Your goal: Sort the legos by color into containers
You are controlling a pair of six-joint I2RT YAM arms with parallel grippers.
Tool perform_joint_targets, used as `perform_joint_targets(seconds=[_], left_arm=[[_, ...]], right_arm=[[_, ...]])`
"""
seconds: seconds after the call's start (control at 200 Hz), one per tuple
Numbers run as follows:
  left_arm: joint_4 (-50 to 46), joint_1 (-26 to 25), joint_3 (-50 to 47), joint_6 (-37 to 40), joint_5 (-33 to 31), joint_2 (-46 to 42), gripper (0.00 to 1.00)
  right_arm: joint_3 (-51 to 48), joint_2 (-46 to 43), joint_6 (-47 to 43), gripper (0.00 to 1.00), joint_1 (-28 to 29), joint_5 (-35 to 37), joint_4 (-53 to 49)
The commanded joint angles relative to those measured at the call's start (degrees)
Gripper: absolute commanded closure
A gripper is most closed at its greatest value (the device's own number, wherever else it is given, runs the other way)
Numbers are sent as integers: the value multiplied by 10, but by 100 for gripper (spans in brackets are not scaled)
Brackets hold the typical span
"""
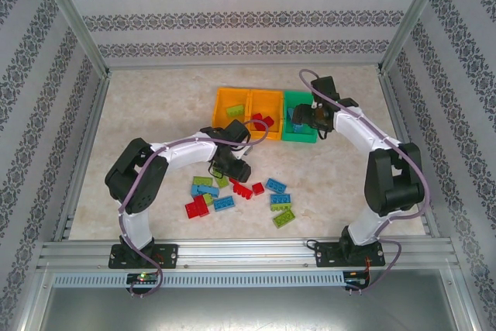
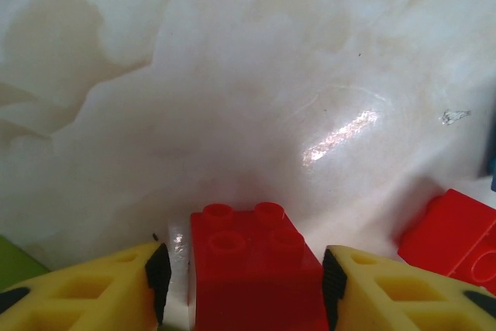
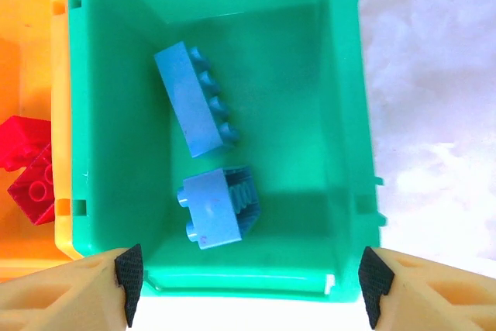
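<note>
at the left, brackets a red lego (image 2: 252, 277) with the left gripper (image 2: 242, 273), fingers apart: right pad (image 2: 333, 273) against the brick, left pad (image 2: 159, 269) just short of it with a sliver of bench (image 2: 232, 75) between, so not yet clamped. reads as the pick step for a red piece, with the sort judged partway: a dozen or so loose legos (image 1: 275, 185) in red, blue and lime lie mid-bench, nearer the near edge than the containers (image 1: 249, 97). calls next for closing squarely on the brick's flat sides, lifting clear of the second red lego (image 2: 457, 238) just to its right, then carrying toward the far edge to the middle orange container (image 1: 267, 94), where red pieces already sit. further right, hangs the right gripper (image 3: 249, 283) spread wide and empty above the green container (image 3: 341, 114), at the right end of the row, with two blue legos (image 3: 194, 110) inside. from the left wrist, gives the pad-to-brick gap, too fine to tell from above; from the top, gives the layout, with a lime piece (image 1: 235, 110) in the left orange container (image 1: 221, 98); from the right wrist, gives the blue pair's tipped poses.
</note>
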Motion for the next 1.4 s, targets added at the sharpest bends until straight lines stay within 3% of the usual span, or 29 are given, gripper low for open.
perform_joint_targets(seconds=[0.0,0.235,0.58,0.714,0.899,1.044,1.259,1.399], left_arm=[[-17,-6,4,10,-1,14,49],[-16,-6,4,6,-10,15,65],[-21,-4,52,-3,-49,-13,72],[-20,10,138,-12,-44,5,73],[-16,25,272,-15,-21,64,73],[-49,35,393,-13,-23,134,72],[-101,74,553,-52,11,242,72],[-108,88,599,-67,34,284,68]], right_arm=[[-15,-27,3,22,-7,16,4],[-31,-34,6,19,-10,16,3],[-87,-75,-1,20,-11,-22,37],[-155,-124,-29,21,-5,-101,100],[-204,-160,-78,23,25,-123,80],[-250,-186,-116,24,87,-117,74],[-290,-199,-99,23,146,-140,114],[-289,-181,-92,21,180,-146,114]])
